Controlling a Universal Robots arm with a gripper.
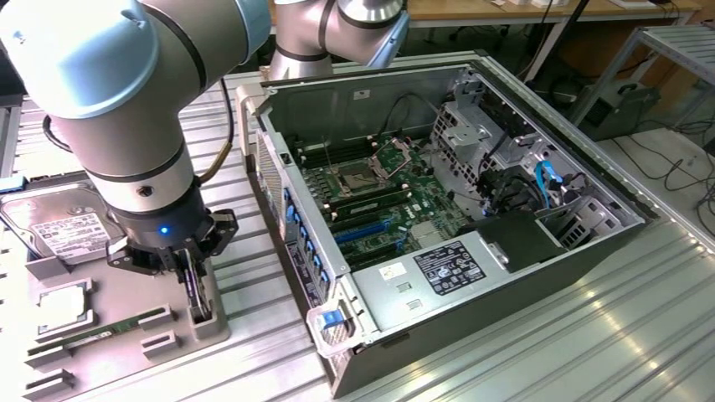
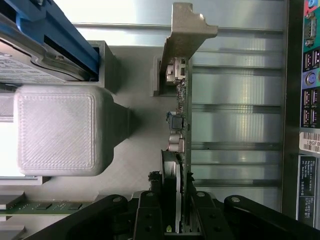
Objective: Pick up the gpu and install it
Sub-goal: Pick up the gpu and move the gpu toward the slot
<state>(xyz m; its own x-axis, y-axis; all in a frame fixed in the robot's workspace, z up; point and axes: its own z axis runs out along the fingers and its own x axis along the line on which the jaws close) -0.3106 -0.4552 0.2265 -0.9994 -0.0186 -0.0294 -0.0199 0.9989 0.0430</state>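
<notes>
— Where's the gpu (image 2: 181,131) right now?

— Standing on edge in the grey holder (image 1: 210,325) at the exterior view's left, beside the open computer case (image 1: 369,88) and not in it. Its silver bracket (image 2: 184,35) is at the far end from the arm.

— And the gripper (image 2: 176,216)?

— Down over the card. One finger is on the fan side and one on the bare board side, and they look pressed onto it, pinching the card between them.

— Will it handle easily?

— I'd say it's light and stiff but fragile. It's a thin board with small parts along the edge. The flat faces near the fan seem the safest hold, since the bracket could twist it.
</notes>
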